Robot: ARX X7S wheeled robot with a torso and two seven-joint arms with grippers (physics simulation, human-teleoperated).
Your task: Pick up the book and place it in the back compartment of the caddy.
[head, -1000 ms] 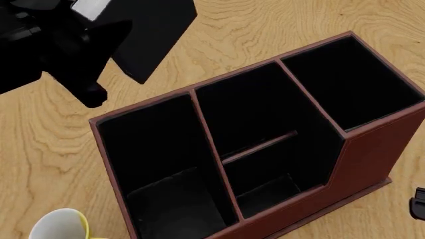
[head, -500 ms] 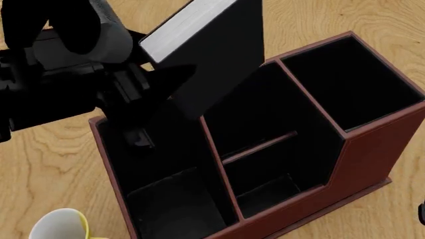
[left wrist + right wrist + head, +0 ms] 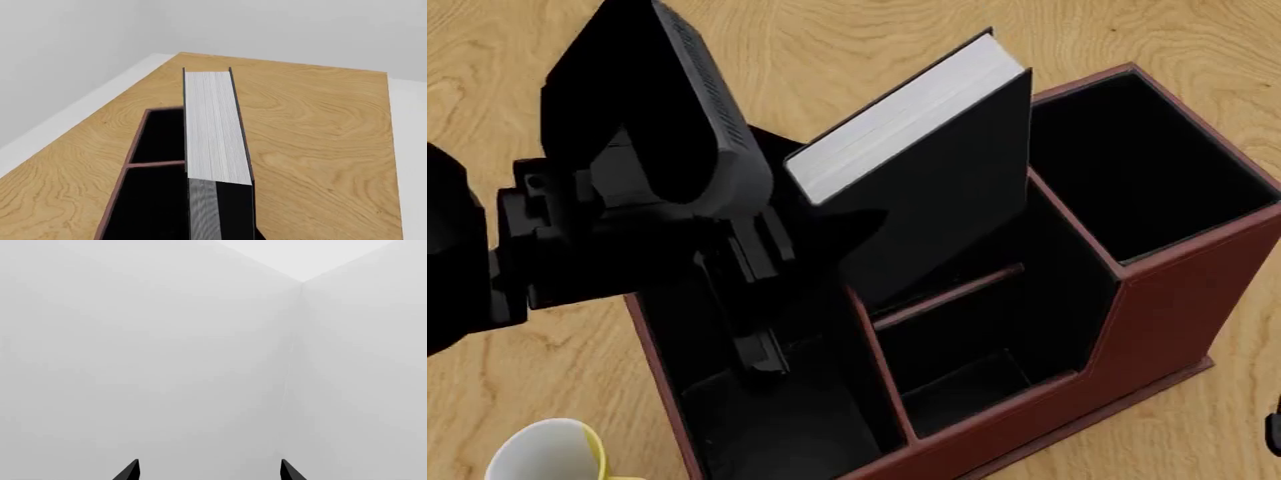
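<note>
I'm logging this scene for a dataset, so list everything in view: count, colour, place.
book: one, black with white page edges, held tilted above the caddy's middle cells.
caddy: one, maroon outside, black inside, standing on the table.
mug: one, white and yellow, beside the caddy at the head view's lower left edge.
table: one, light wood grain, under everything.
left pincer: one, black, gripping the book over the caddy.
right pincer: one, black tips apart, facing a pale wall.

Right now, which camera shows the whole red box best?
The head view. It looks down on the caddy, showing its maroon walls and black cells, though the left arm and the book cover part. The left wrist view catches only one corner of it. The right wrist view shows just blank walls.
</note>
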